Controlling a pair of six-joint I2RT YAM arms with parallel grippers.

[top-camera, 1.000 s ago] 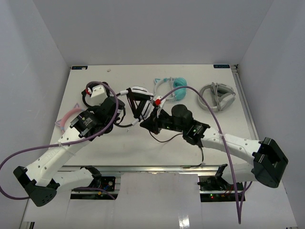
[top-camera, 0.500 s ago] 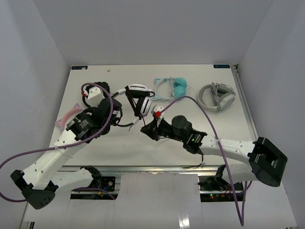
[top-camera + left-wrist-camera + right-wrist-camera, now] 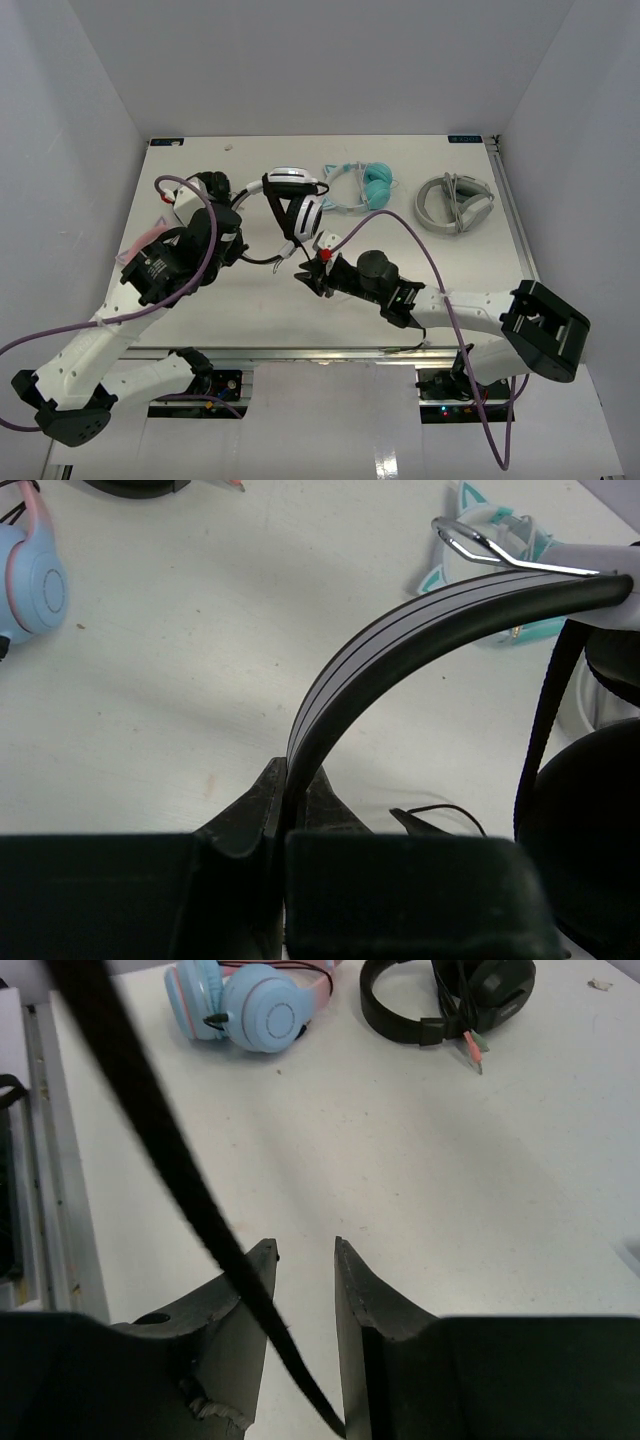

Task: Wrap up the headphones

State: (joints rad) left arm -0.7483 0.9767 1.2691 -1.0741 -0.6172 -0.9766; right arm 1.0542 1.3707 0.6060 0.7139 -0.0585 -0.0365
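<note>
headphones [image 3: 420, 620] cut off at right edge; cable [image 3: 188, 1170] blurred

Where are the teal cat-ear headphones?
Top view: the teal headphones lie at the back, between the white headphones and the grey headphones.

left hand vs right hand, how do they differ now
The left hand is shut on the headband of the headphones; the right hand is open, the black cable crossing its gap. The left hand sits left of the ear cups, the right hand on their near side. Both tend the same headphones.
</note>
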